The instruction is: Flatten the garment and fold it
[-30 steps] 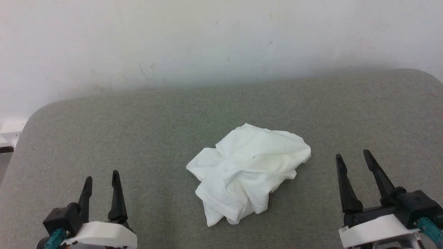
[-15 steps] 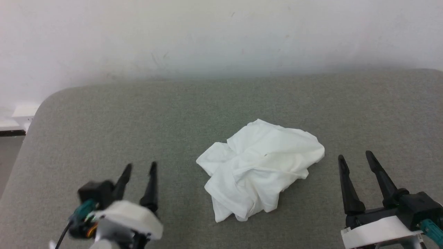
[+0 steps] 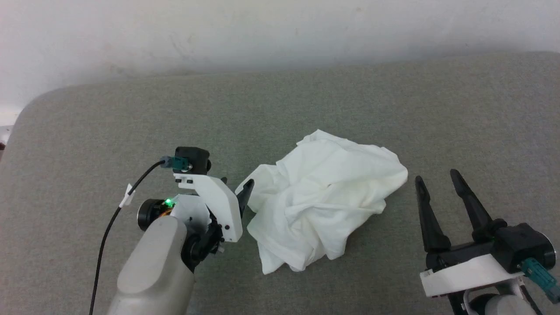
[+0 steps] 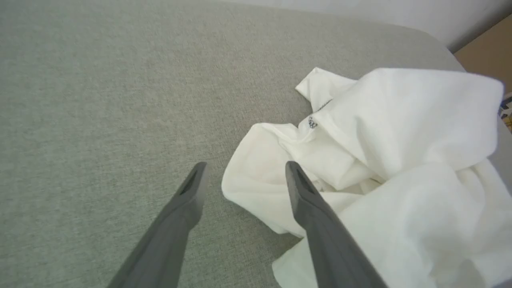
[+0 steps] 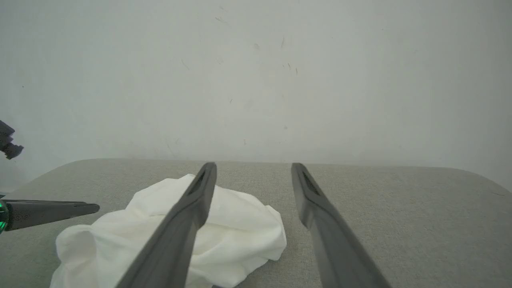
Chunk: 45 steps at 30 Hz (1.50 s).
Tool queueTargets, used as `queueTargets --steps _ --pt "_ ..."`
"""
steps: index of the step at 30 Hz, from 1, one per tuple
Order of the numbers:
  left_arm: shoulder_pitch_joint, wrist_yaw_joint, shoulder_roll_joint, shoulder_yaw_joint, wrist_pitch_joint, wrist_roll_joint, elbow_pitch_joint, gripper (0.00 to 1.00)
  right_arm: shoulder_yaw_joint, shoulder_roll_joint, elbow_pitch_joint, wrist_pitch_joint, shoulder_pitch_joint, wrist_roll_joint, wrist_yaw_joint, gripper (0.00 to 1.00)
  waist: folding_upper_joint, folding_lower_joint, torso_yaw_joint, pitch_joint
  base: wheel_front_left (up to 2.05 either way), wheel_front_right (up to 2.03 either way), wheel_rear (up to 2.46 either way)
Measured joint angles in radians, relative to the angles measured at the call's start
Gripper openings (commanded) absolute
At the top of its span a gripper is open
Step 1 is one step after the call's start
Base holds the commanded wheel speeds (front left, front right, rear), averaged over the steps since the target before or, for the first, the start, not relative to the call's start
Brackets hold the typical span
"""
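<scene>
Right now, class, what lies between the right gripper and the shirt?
Nothing but a bare strip of grey cushion lies between the open right gripper and the crumpled shirt. The head view shows it.

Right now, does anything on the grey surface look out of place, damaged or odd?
The garment lies crumpled in a heap near the middle of the grey surface, not spread flat. No spill or damage shows. The left gripper is open at the heap's left edge; the right gripper is open, apart from it.
</scene>
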Motion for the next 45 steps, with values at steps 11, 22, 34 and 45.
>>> queueTargets --steps 11,22,34,45 --pt "-0.136 -0.032 0.023 -0.049 0.177 -0.009 0.287 0.29 0.012 -0.001 0.056 -0.028 -0.018 0.025 0.0 1.0 -0.0002 -0.0003 -0.098 0.037 0.0 0.0 0.0" --pt "-0.166 -0.042 0.067 -0.038 0.048 -0.023 0.291 0.0 -0.004 -0.001 0.081 -0.04 -0.017 0.033 0.0 1.0 -0.0002 -0.0001 -0.116 -0.004 0.0 0.0 0.0" --pt "-0.274 -0.002 0.11 -0.014 -0.234 0.046 -0.074 0.0 -0.021 -0.001 0.077 -0.03 0.024 0.033 0.0 1.0 -0.0002 -0.0002 -0.091 -0.099 0.0 0.0 0.0" --pt "0.16 0.062 0.116 -0.167 -0.029 0.016 -0.685 0.0 -0.055 -0.001 0.056 -0.023 0.054 0.037 0.0 1.0 -0.0002 -0.0002 -0.079 -0.113 0.0 0.0 0.0"
